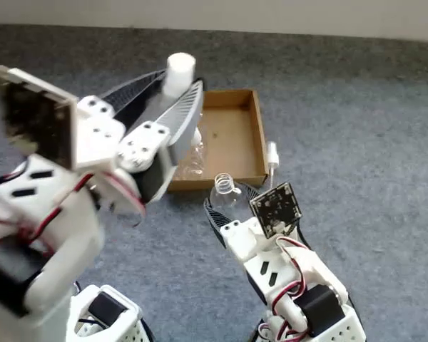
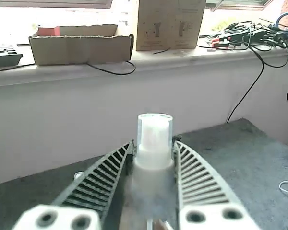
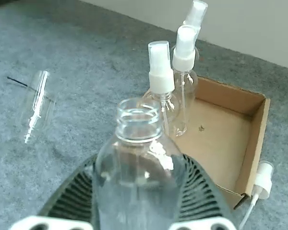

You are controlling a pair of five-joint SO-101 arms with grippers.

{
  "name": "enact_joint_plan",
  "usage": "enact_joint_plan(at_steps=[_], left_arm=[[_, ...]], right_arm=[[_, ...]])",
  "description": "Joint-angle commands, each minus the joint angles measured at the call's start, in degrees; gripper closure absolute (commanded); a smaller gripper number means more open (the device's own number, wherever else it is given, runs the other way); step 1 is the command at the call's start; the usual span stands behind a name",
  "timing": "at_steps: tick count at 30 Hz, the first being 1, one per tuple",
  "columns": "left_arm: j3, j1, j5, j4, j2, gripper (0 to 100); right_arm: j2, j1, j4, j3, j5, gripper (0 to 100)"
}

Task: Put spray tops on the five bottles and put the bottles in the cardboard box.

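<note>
Left gripper [image 2: 153,143] clamps capped bottle [image 2: 154,160] lengthwise (cap beyond tips); right gripper [image 3: 139,162] grips uncapped bottle [image 3: 137,189], neck forward.

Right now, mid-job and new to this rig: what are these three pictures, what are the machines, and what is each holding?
These are two small robot arms side by side, each ending in a two-fingered gripper. The high view looks down on both from a fixed camera; the other two pictures come from a camera on each arm's wrist, looking along its fingers. The left gripper is shut on a white spray top, held up off the surface. The right gripper is shut on a clear bottle with an open neck, no top yet. On the grey surface sits the cardboard box, with at least three topped bottles standing at one corner of it. A loose spray top lies beside the box, and a clear bottle lies farther off.
</note>
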Motion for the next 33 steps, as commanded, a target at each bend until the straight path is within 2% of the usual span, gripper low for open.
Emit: enact_joint_plan(at_steps=[1,7,10,19,33], left_arm=[[8.04,3.03,0.62,-15.03,-0.31,99],[14.99,4.35,0.62,-27.87,-0.13,99],[16.66,4.35,0.62,-31.21,-0.13,99],[19.12,10.86,0.79,-31.82,-0.13,99],[25.45,10.77,0.79,-29.36,-0.75,99]], right_arm=[[-2.59,-0.84,-2.42,-0.22,-0.88,99.5],[-6.11,-2.68,-7.87,3.21,-0.88,99.5],[-7.08,-2.68,-8.22,5.23,-0.88,99.5],[-7.34,-2.42,-8.22,5.67,-0.88,99.5],[-7.34,-1.36,-8.31,5.67,-0.97,99.5]])
